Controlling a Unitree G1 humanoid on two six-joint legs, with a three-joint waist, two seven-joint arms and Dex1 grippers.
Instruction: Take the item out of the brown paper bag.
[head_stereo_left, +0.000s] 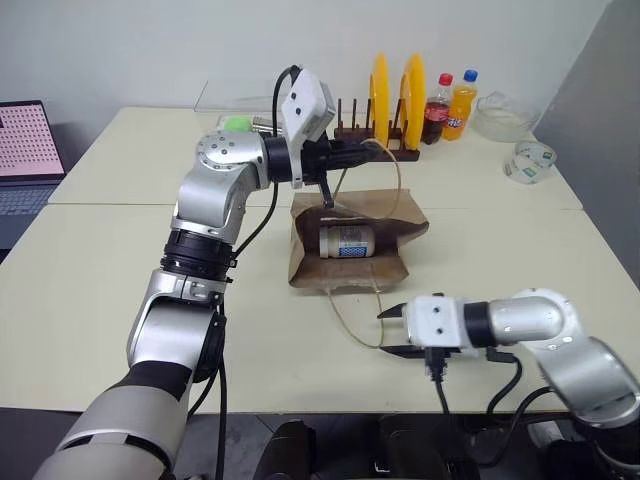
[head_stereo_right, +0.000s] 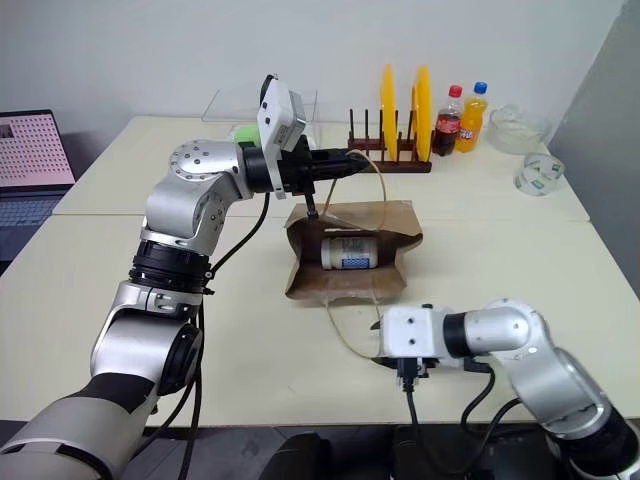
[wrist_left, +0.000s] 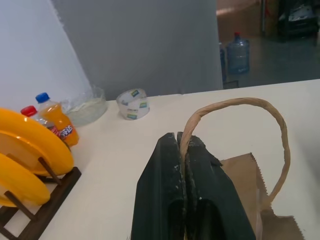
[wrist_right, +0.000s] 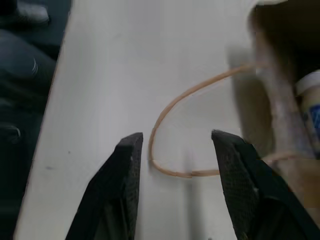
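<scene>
Left tool (head_stereo_left: 352, 152) clamps the brown paper bag's (head_stereo_left: 300, 262) upper handle; right tool (wrist_right: 175, 187), fingers apart, hovers over the table (head_stereo_left: 100, 270). The item (head_stereo_left: 347, 241) apparently lies inside; snagging the lower handle could drag the bag.

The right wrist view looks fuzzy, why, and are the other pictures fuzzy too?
Right wrist view: the can and brown paper bag are smeared, likely motion blur. Left wrist view: the handle loop looks sharp. Left eye view: even light, soft shadows under the bag.

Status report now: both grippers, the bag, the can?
Left gripper shut on upper handle. Right gripper open. Can inside bag. Lower handle lies between right fingers.
</scene>
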